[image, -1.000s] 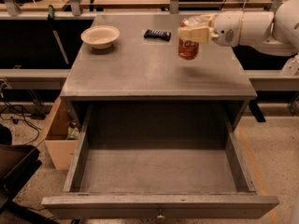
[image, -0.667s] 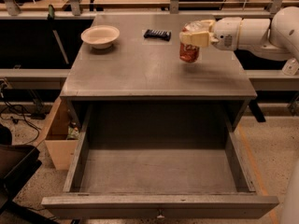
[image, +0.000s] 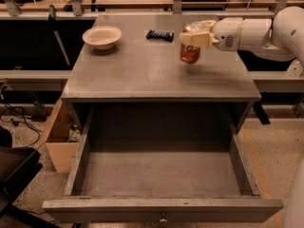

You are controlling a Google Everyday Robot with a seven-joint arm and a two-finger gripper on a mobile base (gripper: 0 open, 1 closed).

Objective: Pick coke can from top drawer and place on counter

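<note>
A: Where is the coke can (image: pixel 190 54)?

B: Out of the drawer; it stands upright over the right rear part of the counter (image: pixel 142 72), a red body with a silver top, near the right edge.

A: And the gripper (image: pixel 192 36)?

B: It reaches in from the right, level with the can's upper part; its 2 cream fingers (image: pixel 200 39) are opening around the can near the top; the white arm (image: pixel 256 31) behind it runs off the right edge of the view.

A: What else sits on the counter?

B: 2 things, both toward the rear; a small black object (image: pixel 160 34) lies flat just left of the can, apart from it; a cream bowl (image: pixel 102 36) stands well apart near the rear left corner, right way up.

A: The top drawer (image: pixel 161 208)?

B: Pulled far out toward the camera, below the counter's front edge; its grey floor and side walls show; a small round knob (image: pixel 163 218) sits at the middle of the front panel, at the bottom of the view.

A: Anything around the cabinet?

B: A light brown box (image: pixel 61 144) stands on the floor against its left side; dark cables (image: pixel 19 115) trail over the speckled floor further left.
</note>
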